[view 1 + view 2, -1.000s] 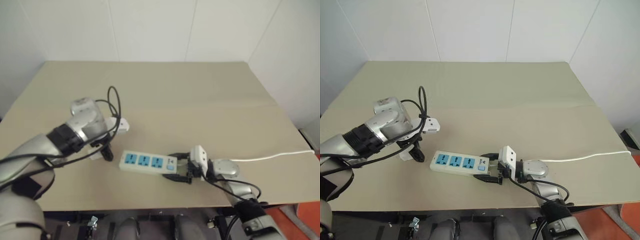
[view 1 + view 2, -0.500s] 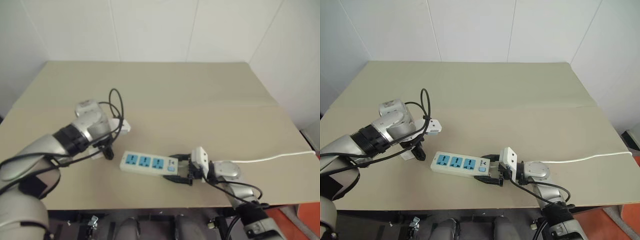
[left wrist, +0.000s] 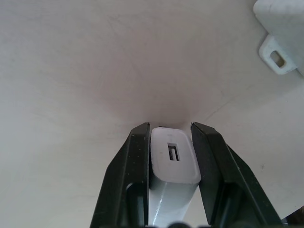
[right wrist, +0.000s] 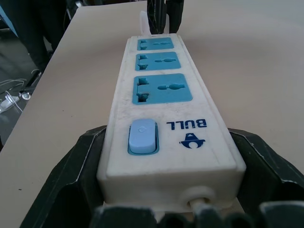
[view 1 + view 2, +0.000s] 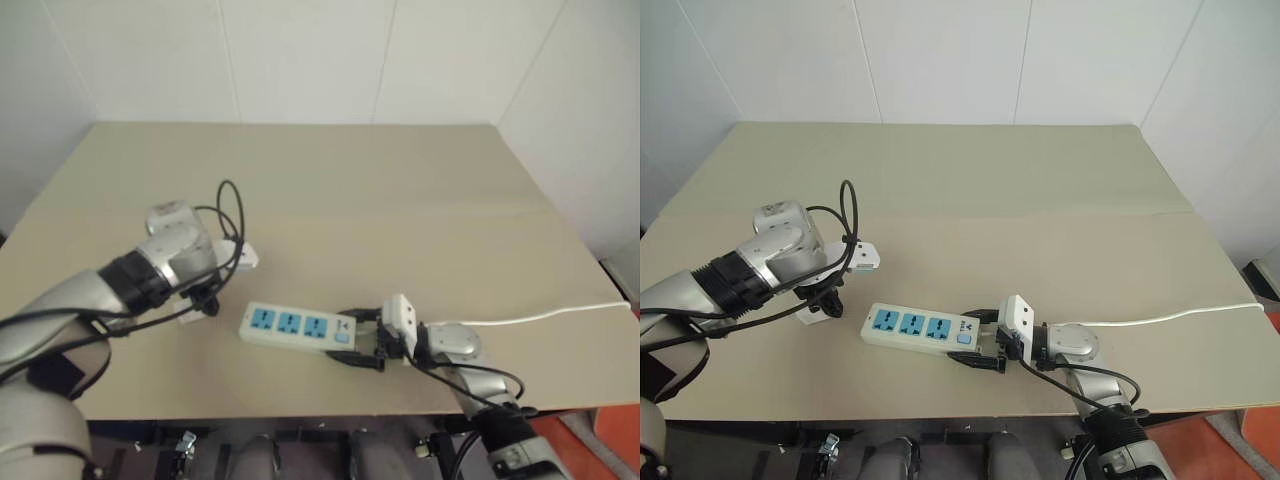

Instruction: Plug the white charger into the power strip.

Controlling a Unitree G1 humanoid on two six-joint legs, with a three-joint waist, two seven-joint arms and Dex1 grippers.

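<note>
White charger (image 3: 173, 164) pinched, left hand (image 3: 172, 142)

Beige table (image 5: 400, 200), power strip (image 5: 296, 326), perhaps charger (image 5: 812, 312)

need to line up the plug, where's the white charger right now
On the table's left side, the white charger sits clamped in the left hand, just left of the power strip.
</note>
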